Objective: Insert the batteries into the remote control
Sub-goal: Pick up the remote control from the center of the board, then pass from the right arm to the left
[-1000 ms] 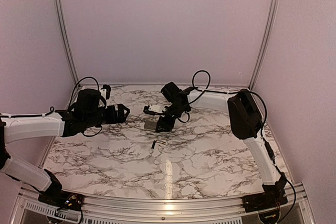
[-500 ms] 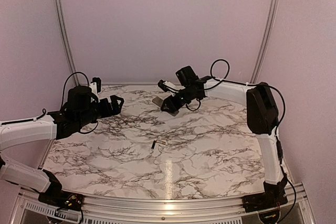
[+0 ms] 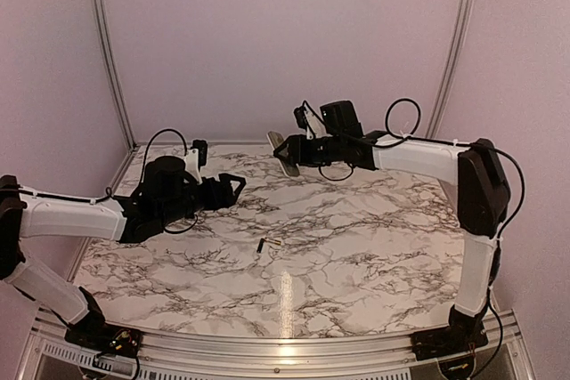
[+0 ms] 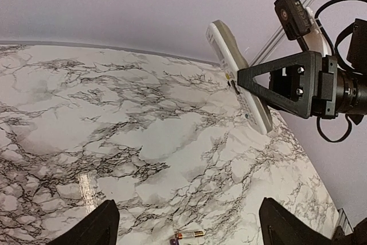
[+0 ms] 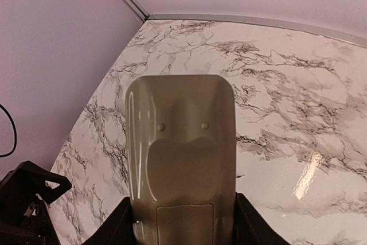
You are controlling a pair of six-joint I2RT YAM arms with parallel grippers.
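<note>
The remote control (image 3: pixel 283 152) is held in the air near the back wall by my right gripper (image 3: pixel 307 150), which is shut on its middle. In the right wrist view its grey-tan back (image 5: pixel 180 142) faces the camera, between the fingers (image 5: pixel 117 225). In the left wrist view it hangs tilted (image 4: pixel 235 78), its white face turned toward the camera. Two small batteries (image 3: pixel 267 244) lie on the table's middle and show at the bottom of the left wrist view (image 4: pixel 189 234). My left gripper (image 3: pixel 233 186) is open and empty, left of the batteries and above them (image 4: pixel 188 213).
The marble table (image 3: pixel 356 246) has walls at the back and both sides, with metal corner posts (image 3: pixel 107 51). The left arm's gripper shows at the lower left of the right wrist view (image 5: pixel 28 196).
My right gripper has lifted the remote off the table and carried it up and toward the back. My left arm has swung right toward the table's middle.
</note>
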